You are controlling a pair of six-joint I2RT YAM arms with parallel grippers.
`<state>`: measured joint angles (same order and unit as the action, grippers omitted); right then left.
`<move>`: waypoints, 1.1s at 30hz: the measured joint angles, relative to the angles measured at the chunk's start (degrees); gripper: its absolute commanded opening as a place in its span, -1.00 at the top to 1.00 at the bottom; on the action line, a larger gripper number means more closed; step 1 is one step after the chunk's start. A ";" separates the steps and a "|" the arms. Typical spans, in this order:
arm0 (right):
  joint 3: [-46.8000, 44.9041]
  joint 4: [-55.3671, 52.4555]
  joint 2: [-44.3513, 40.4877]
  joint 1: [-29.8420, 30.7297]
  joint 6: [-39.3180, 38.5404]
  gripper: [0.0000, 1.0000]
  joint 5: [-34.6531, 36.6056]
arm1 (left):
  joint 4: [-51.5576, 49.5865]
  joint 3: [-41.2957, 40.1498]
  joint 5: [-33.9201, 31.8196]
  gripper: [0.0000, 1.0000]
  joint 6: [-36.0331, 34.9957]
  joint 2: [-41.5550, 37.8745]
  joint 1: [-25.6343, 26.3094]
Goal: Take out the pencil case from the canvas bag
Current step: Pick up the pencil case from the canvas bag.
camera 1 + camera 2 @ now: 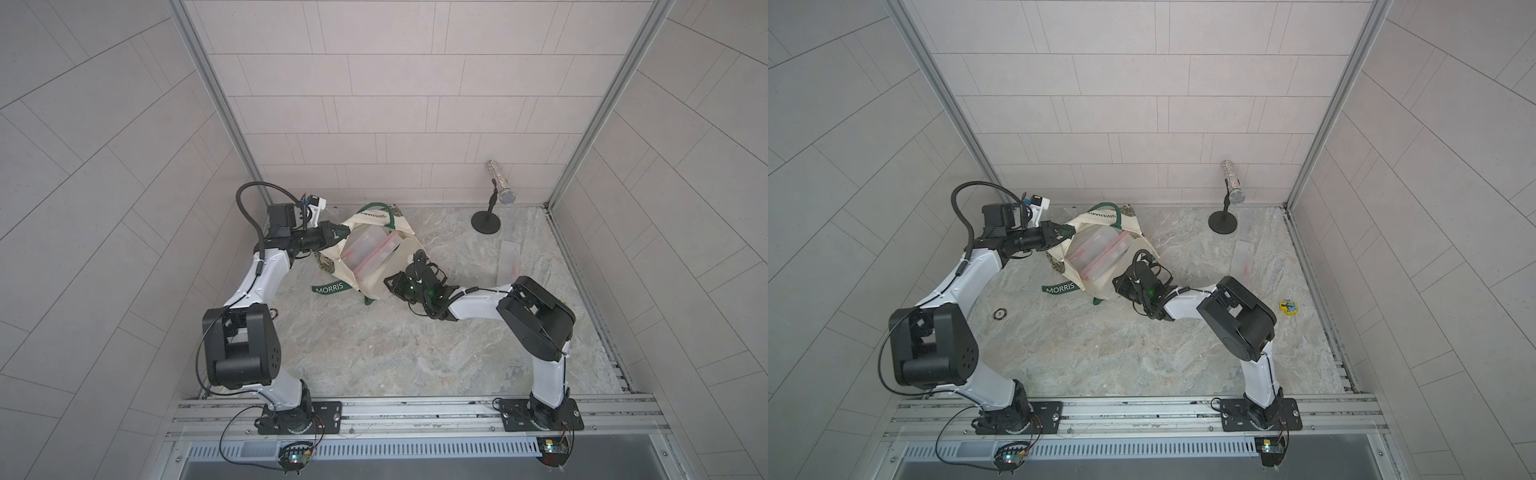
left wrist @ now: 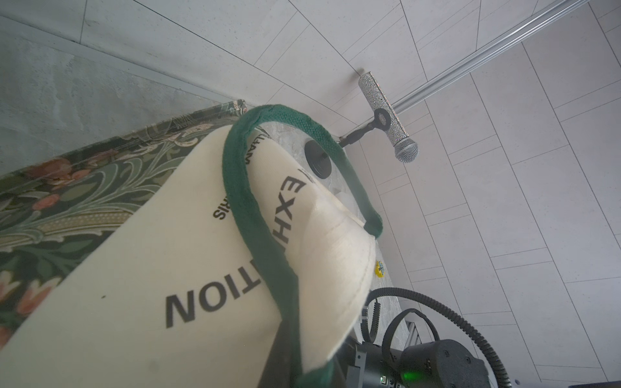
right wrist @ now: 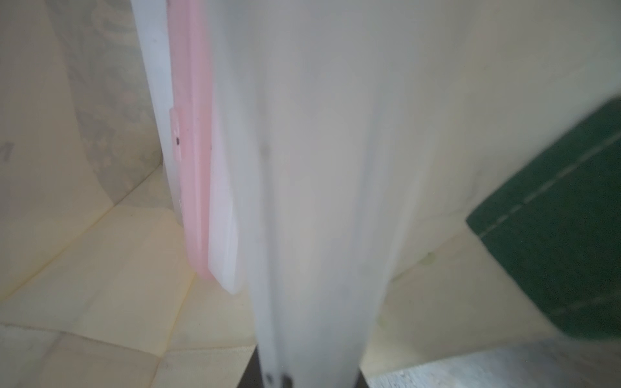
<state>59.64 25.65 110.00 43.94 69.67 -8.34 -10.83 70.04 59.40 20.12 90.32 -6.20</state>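
Pencil case [image 3: 312, 201], translucent, sits inside the canvas bag [image 1: 409, 249], clenched by the right end effector [image 1: 392, 283], apparently ready to be drawn out. The left end effector [image 1: 337, 232] pinches the bag's rim, seemingly to keep the mouth open and steady the tote lying on the desk [image 1: 374, 345]. Three cases are in the bag, with the pink-trimmed case [image 3: 196, 168] beside the gripped one. A fourth flat case [image 1: 509, 262] lies well apart. One microphone [image 1: 500, 185] stands nearby. Two green straps [image 1: 330, 288] show.
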 measured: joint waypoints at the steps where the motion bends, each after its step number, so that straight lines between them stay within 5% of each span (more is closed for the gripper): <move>1: -0.13 -0.83 -0.61 0.02 -0.94 0.92 -0.24 | 0.04 0.00 -0.09 1.00 0.00 0.00 0.00; 33: -0.09 -26.29 -15.04 1.81 -23.98 1.00 -3.23 | 0.33 0.00 -0.20 1.00 1.09 0.00 0.00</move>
<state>59.55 -0.64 94.96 45.76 45.69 -11.57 -10.50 70.04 59.20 21.21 90.32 -6.20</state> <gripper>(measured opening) 0.220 0.092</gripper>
